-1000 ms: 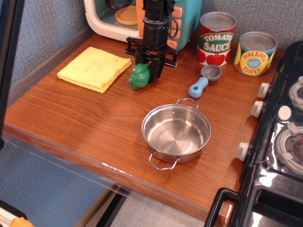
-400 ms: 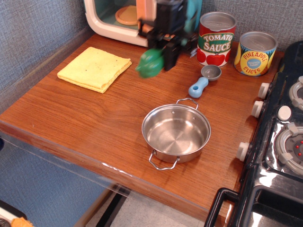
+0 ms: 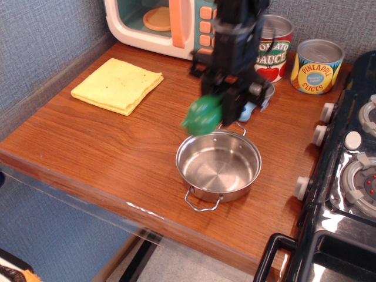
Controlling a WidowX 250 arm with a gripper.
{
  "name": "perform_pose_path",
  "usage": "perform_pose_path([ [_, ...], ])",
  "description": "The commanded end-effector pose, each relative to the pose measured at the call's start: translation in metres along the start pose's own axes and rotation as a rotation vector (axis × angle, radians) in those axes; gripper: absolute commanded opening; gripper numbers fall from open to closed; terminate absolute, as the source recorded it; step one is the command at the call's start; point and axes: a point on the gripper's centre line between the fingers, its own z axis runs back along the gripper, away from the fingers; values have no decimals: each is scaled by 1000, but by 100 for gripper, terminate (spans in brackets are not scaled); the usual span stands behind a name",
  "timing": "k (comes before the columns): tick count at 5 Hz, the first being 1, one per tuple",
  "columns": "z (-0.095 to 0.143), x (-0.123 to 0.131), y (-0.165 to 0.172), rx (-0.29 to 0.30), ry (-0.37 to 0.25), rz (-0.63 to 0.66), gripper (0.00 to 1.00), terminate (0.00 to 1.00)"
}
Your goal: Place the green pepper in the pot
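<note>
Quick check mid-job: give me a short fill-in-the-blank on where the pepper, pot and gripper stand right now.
1. The gripper is shut on the green ____.
2. The pepper hangs above the pot's far ____.
3. The pot holds ____ so far.
4. The yellow ____ lies left of the pot.

Missing words: pepper; rim; nothing; cloth

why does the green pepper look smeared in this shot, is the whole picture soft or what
In the only view, just the green pepper and the gripper holding it are streaked, which looks like motion blur. The pot, cans and yellow cloth are sharp. The pot rim and the stove show bright glare.
</note>
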Motion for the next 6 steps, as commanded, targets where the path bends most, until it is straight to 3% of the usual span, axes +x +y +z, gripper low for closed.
perform_pose_path([
  [1,2,0,2,-7,-71,16,0,0],
  [2,-1,4,5,-22,-78,24,100,0],
  [3,8,7,9,-30,-97,25,100,0],
  [5,58,4,50,21,-173,70,100,0],
  [6,50,8,63,16,-135,70,100,0],
])
